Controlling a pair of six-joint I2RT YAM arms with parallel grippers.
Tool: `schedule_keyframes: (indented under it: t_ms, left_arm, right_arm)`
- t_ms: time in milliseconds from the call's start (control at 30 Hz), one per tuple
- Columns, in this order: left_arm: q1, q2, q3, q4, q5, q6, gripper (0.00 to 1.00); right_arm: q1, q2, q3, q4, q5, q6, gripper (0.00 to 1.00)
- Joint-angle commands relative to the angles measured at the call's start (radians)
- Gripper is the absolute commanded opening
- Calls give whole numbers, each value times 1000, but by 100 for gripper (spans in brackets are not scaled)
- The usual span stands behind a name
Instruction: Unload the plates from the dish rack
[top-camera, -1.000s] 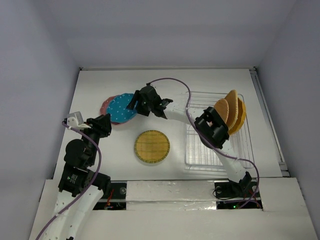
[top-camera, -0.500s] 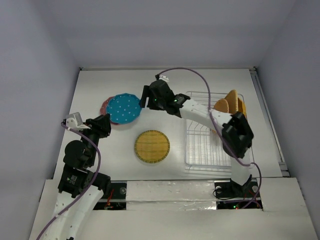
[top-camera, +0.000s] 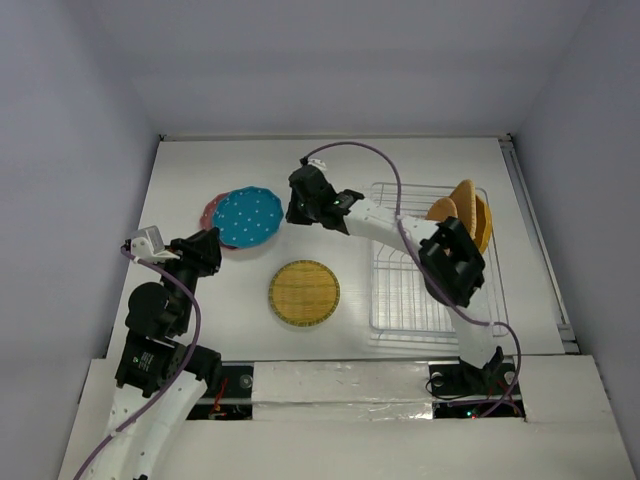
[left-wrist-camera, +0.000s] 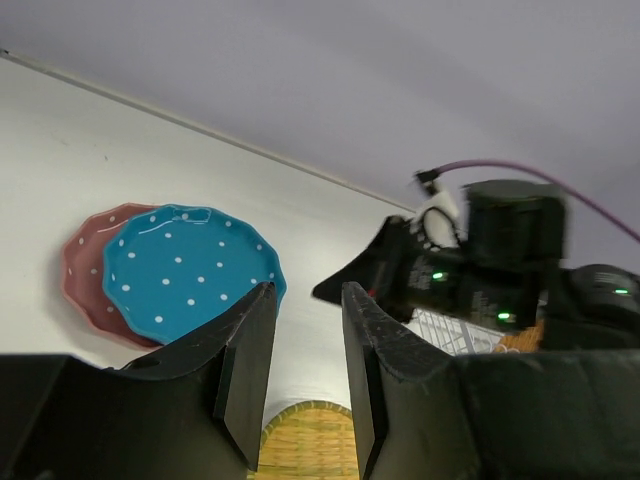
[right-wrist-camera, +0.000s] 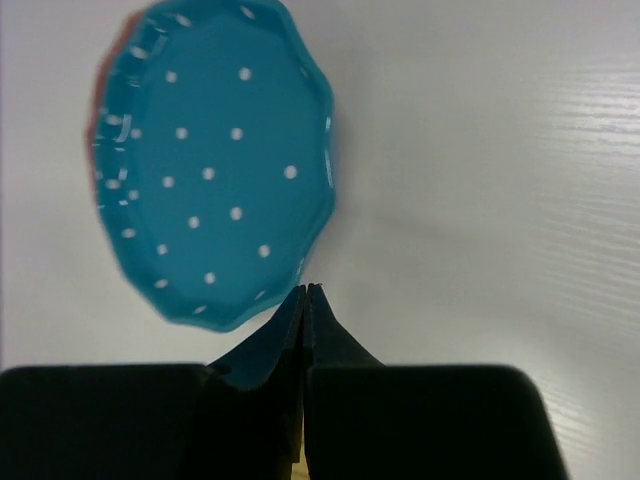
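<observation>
The teal dotted plate (top-camera: 247, 217) (right-wrist-camera: 215, 165) (left-wrist-camera: 185, 270) lies flat on the table, overlapping a pink plate (top-camera: 209, 212) (left-wrist-camera: 84, 262). Just right of its rim hovers my right gripper (top-camera: 292, 209) (right-wrist-camera: 308, 290), shut with nothing between its fingers. A yellow woven plate (top-camera: 304, 293) (left-wrist-camera: 312, 447) lies mid-table. The white wire dish rack (top-camera: 405, 300) at the right holds three orange plates (top-camera: 462, 208) standing on edge at its far end. My left gripper (top-camera: 207, 250) (left-wrist-camera: 305, 292) hangs left of the yellow plate, open and empty, pointing toward the teal plate.
The right arm (top-camera: 385, 222) (left-wrist-camera: 480, 270) stretches from the rack's near side across to the teal plate, with its purple cable (top-camera: 360, 150) looping above. White walls close in the table on three sides.
My right gripper has let go of the teal plate, drawn back slightly to the right and shut empty. Its elbow is still over the rack. The left arm has stayed put.
</observation>
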Motion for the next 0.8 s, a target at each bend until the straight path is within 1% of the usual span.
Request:
schedule_keyframes:
  t_ms: [0,133,200,400,500,533,633,733,767]
  left_arm:
    - [-3,-4,-1,38,4,0,30]
    - [-3,-9,-1,38,4,-1,30]
    - [-3,-9,-1,38,4,-1,30]
    - [-3,-13,-1,36,4,-1,30]
    - [-3,-13,-1,36,4,0,30]
    - [-3,-13,0,36,4,0,30]
    - [-3,-12,0,36,4,-1,30]
    - [-3,-10,-1,35,4,-1,30]
    - [-3,-10,-1,36,4,0,30]
  right_arm:
    - [0,60,128,-63,4,13,0]
    - [0,146,197,-104,13,25,0]
    - [0,200,238,-117,-13,28,0]
    - [9,281,307,-84,-59,50,0]
    - [20,321,402,-108,-77,58,0]
    - [20,348,459,-114,-84,58,0]
    - [29,388,525,-143,-99,64,0]
    - [29,384,518,-145,-91,64,0]
    - [29,364,478,-147,-78,64,0]
